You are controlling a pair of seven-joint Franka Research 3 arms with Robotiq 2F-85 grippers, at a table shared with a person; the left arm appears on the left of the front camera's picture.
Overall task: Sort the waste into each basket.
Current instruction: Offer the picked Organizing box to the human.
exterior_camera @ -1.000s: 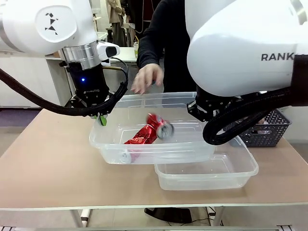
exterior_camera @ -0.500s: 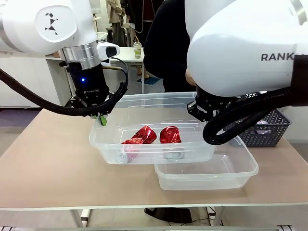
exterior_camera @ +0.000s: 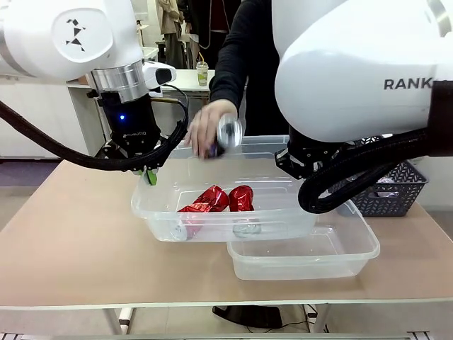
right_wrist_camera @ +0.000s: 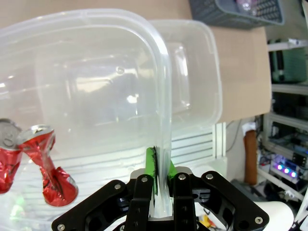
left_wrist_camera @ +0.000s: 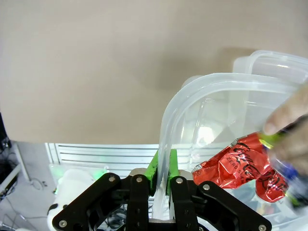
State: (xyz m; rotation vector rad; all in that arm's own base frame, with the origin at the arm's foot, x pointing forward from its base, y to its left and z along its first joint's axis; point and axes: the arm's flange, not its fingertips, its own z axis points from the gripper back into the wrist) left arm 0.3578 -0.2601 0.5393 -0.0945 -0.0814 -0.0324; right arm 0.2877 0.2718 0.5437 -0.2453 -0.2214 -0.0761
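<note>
1. The left gripper (left_wrist_camera: 162, 172) is closed. Its green pads clamp the rolled rim at the left end of the clear tub (exterior_camera: 164, 207).
2. The right gripper (right_wrist_camera: 160, 169) is closed in the same way on the rim at the opposite end of that tub. One pad sits on each side of the wall.
3. The clear tub hangs between the two grippers above the tan table (exterior_camera: 71, 241).
4. Two crushed red cans (exterior_camera: 225, 199) lie side by side, touching, on the floor of the clear tub. Something clear lies below them, too indistinct to identify.
5. A person's hand (exterior_camera: 205, 127) is above the far rim of the clear tub and holds a dark can (exterior_camera: 231, 131).
6. A second clear tub (exterior_camera: 311, 258) rests on the table, just in front of and below the right end of the held tub.
7. A dark mesh basket (exterior_camera: 396, 190) stands at the right side of the table, behind the right arm.
</note>
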